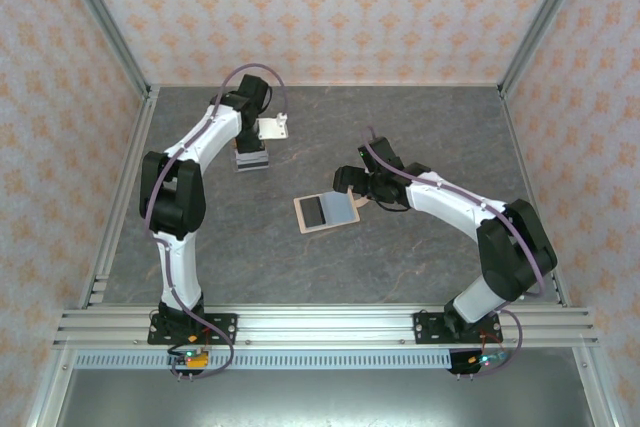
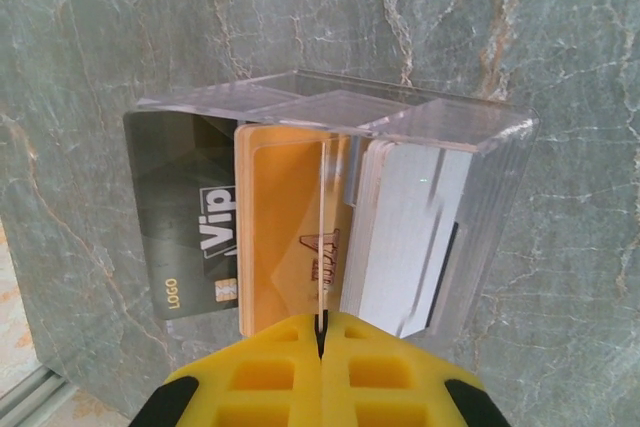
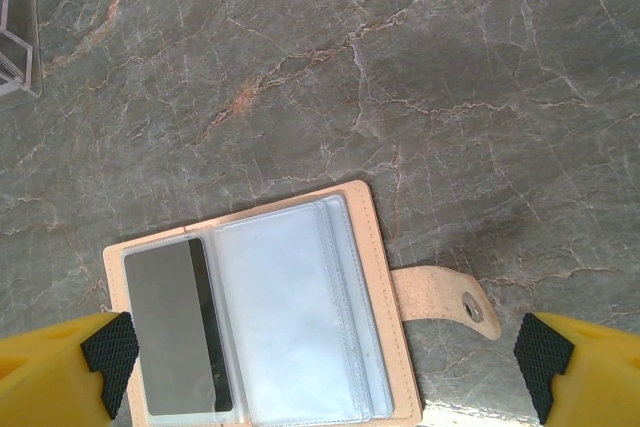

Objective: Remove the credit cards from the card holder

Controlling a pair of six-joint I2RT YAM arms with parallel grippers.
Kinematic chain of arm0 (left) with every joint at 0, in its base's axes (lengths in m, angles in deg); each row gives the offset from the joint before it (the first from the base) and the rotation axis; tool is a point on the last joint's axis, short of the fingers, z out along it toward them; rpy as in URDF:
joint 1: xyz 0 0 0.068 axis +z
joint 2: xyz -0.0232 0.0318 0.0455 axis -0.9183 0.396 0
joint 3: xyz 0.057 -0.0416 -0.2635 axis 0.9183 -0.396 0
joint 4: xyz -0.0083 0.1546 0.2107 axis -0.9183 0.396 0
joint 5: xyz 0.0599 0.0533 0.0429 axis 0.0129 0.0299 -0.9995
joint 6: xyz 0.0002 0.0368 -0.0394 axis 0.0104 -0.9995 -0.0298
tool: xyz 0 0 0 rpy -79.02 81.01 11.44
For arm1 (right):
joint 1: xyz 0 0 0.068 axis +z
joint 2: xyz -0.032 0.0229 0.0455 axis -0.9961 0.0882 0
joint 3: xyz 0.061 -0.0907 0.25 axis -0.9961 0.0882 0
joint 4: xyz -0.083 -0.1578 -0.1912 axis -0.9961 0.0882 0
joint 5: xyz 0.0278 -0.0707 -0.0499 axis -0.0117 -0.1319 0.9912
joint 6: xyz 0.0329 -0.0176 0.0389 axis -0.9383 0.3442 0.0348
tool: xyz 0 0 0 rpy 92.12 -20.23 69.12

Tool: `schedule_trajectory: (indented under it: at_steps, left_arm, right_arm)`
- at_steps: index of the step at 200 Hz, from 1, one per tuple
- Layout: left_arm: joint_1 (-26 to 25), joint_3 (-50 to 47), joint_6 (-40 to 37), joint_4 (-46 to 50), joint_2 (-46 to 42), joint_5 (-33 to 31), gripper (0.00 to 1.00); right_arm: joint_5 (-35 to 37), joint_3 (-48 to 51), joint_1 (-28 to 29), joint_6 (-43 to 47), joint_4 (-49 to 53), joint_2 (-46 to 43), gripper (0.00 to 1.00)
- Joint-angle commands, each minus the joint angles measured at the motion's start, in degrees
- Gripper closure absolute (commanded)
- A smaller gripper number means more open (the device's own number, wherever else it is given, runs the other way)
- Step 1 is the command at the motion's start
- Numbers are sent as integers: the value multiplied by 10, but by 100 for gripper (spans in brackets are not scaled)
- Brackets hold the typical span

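1. Right gripper [image 3: 327,357]: jaws at full spread, nothing held. Its black pads [image 3: 110,352] sit at the lower left and lower right of the right wrist frame, either side of the holder.
2. Beige-tan leather folding card holder [image 3: 392,337]: lies spread open and flat on the grey marbled tabletop [image 3: 450,67], lower centre of frame. One dark grey thin plastic credit card [image 3: 180,332] sits in its left clear pocket, so you should count the task as unfinished.
3. Risk: the card lies flush under the pocket film. If you close on film and card together, expect the whole holder to lift or slide. Nothing pins it down.
4. Risk: the leather snap tab [image 3: 445,302] juts out at lower right, near the right pad. Catch it on the way down and the holder could swing out of line.
5. Left gripper [image 2: 322,332]: yellow fingers fully together at bottom centre of the left wrist frame, at the near edge of a clear acrylic three-bay tray [image 2: 440,127]. You cannot tell whether they pinch the centre divider, the tan-orange card [image 2: 285,217], or nothing.
6. The tray also holds a black "Vip" card [image 2: 180,217] and a grey-white card stack [image 2: 400,237].
7. Risk: if you pull that arm away while it is pinching, the tray could tip and spill the cards.
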Motion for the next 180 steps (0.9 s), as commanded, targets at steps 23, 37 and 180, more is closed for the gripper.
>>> schedule_trajectory:
  at_steps: [23, 37, 180]
  left_arm:
    - [1, 37, -4, 30, 25, -11, 100]
    - [1, 41, -3, 29, 28, -20, 99]
    - [1, 38, 152, -64, -28, -21, 72]
  right_arm:
    - [16, -12, -2, -7, 9, -5, 1]
    - [16, -13, -2, -7, 8, -5, 1]
    - [15, -2, -2, 1, 7, -14, 1]
